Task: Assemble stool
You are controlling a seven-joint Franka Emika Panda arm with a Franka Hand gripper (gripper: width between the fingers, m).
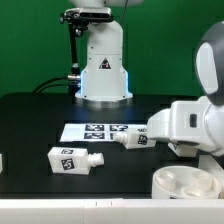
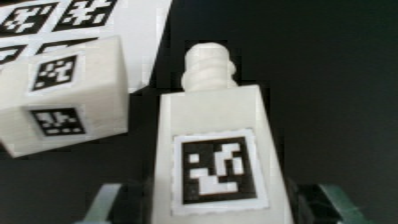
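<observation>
On the exterior view's left, a chunky square white plastic leg [image 1: 74, 160] with a black-and-white tag lies on its side on the black counter [image 1: 40, 115]. Just behind it lies the thin flat white marker board [image 1: 98, 130]. Right of the board, a second white tagged leg [image 1: 135, 140] points its short peg toward the exterior view's left. The claw [image 2: 217, 203] is closed: its fingers [image 2: 118, 205] grip both sides of a third tagged leg. Farthest right, the thick round white seat [image 1: 185, 184] rests on the counter.
</observation>
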